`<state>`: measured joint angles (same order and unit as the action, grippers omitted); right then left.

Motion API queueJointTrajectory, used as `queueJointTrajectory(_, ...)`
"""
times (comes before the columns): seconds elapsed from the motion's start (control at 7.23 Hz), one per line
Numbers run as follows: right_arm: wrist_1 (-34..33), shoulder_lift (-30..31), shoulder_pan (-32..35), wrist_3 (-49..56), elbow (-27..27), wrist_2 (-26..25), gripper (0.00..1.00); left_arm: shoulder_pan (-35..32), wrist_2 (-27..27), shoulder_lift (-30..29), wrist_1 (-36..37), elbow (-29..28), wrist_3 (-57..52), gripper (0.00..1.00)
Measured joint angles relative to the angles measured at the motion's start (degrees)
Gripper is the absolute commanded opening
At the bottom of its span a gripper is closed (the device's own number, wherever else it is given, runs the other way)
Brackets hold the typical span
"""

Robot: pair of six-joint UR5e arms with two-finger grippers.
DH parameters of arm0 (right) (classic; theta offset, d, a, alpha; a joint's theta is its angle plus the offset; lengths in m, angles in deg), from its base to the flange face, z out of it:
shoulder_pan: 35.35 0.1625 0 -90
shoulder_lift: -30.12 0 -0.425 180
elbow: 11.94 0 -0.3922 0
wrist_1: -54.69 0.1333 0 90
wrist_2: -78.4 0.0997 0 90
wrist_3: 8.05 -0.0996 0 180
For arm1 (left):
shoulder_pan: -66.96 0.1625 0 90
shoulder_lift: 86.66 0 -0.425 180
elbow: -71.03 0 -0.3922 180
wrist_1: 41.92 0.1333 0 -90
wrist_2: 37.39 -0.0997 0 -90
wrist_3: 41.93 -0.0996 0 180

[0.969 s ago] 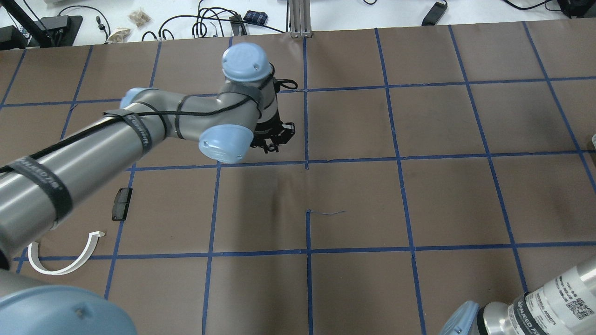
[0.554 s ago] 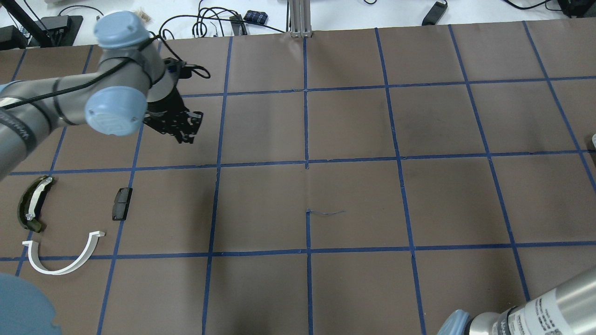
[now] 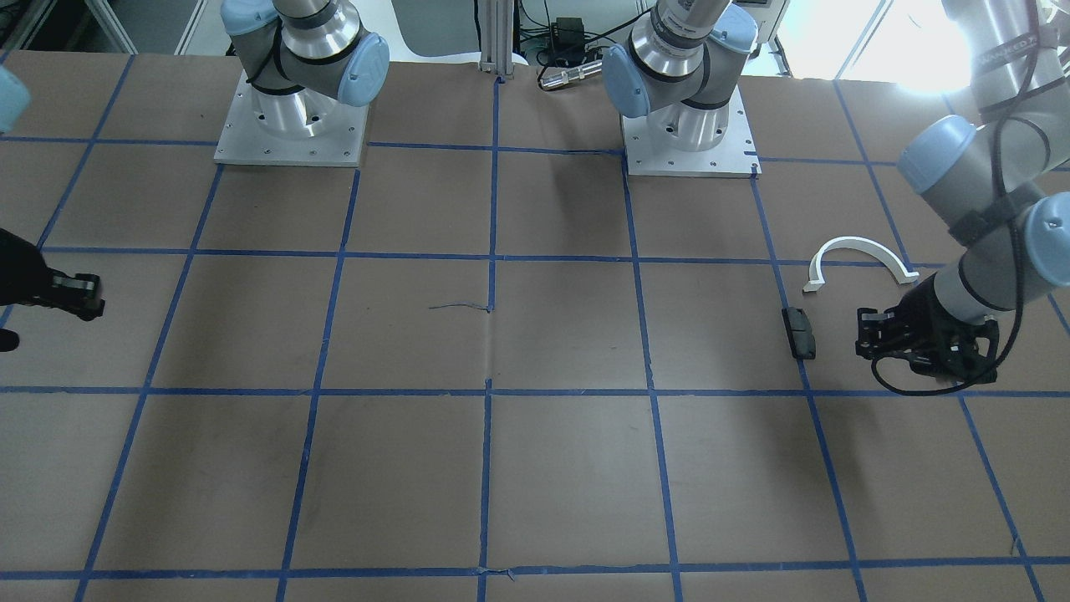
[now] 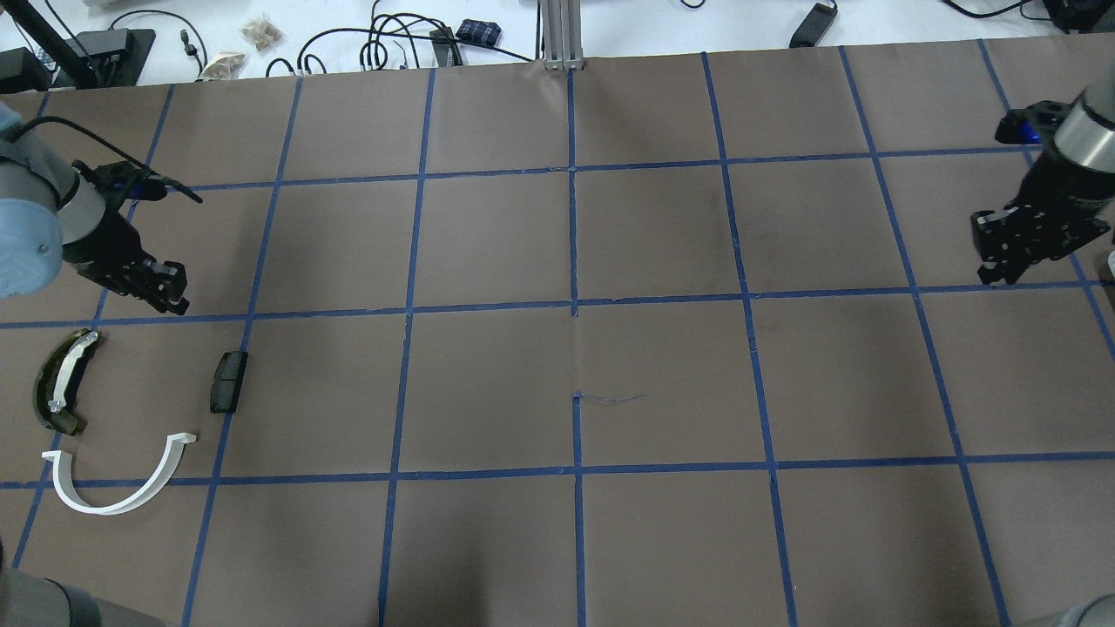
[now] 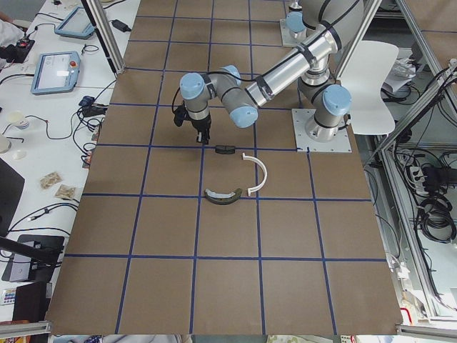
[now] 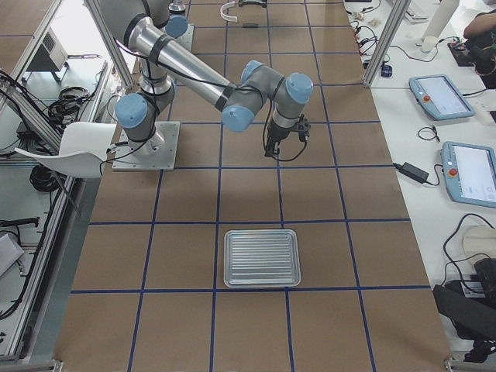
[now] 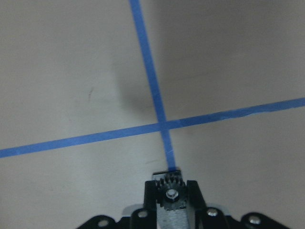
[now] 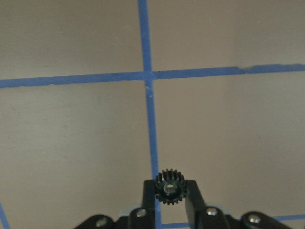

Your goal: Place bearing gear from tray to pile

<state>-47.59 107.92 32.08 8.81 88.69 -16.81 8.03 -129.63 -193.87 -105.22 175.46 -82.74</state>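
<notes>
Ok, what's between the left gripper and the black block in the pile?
Only bare table cover crossed by one blue tape line, as the overhead view shows, between the left gripper, holding a bearing gear, and the black block.

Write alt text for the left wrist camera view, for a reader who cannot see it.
The left gripper holds a small black gear between its fingertips at the bottom edge of the picture, with the gear's teeth showing above them. Beyond it lies the brown table surface, where two blue tape lines cross.
</notes>
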Motion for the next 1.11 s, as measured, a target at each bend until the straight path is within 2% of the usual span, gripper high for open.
queueJointTrajectory(0.14,-0.5,0.4,5.7,-9.4,0.8,0.2,0.22,2.4,-0.2,-0.7,2.0,1.4,-1.7,0.20)
queueJointTrajectory(0.28,-1.8,-0.1,11.1,-19.0,1.2,1.2,0.22,4.7,-0.2,-1.2,3.5,3.2,-2.4,0.35)
queueJointTrajectory(0.42,-4.7,-1.3,16.0,-28.8,1.5,3.7,0.22,6.6,-0.2,-1.7,5.1,5.3,-2.7,0.66)
queueJointTrajectory(0.55,-9.6,-3.3,20.9,-38.9,1.3,6.5,0.20,7.7,-0.2,-2.1,7.5,6.9,-2.7,0.72)
queueJointTrajectory(0.83,-20.0,-9.7,31.1,-57.2,-0.2,9.4,0.19,7.9,0.0,-2.2,9.7,7.3,-2.3,0.72)
queueJointTrajectory(1.11,-24.9,-15.4,38.6,-73.5,-2.8,11.0,0.19,5.7,0.9,-1.6,9.2,6.2,0.3,0.72)
